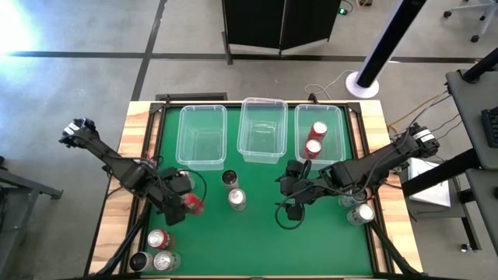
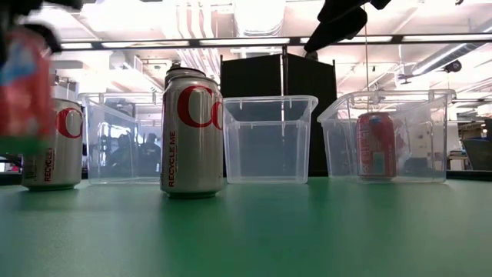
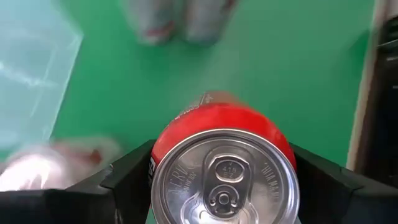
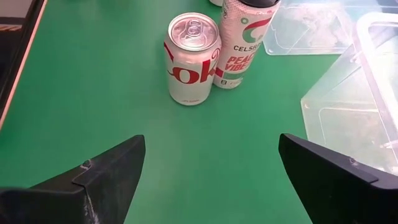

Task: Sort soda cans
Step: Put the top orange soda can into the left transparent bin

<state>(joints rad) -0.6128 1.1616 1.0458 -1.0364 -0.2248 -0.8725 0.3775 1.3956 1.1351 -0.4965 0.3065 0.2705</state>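
The left hand (image 1: 184,204) is closed on a red can (image 3: 224,163), its two dark fingers (image 3: 127,180) pressed against the can's sides; the silver top with its pull tab faces the wrist camera. In the high view this can is carried over the left part of the green tabletop (image 1: 257,241), in front of the left bin (image 1: 202,136).

The right hand (image 4: 208,174) is spread wide and holds nothing; it hovers over bare green surface right of centre. Ahead of it stand a silver-white can (image 4: 191,57) and a taller slim white can (image 4: 244,40) with a black top, just beside each other near the tabletop's middle.

Three clear rectangular plastic bins line the far edge. The middle bin (image 1: 261,131) and the left one look empty; the right bin (image 1: 320,132) holds two red cans (image 1: 316,138). More cans cluster at the near left corner (image 1: 158,251), and two silver-topped ones stand near the right edge (image 1: 358,208).

Open green felt-like surface lies along the near edge. Light wooden strips border the tabletop on both sides.
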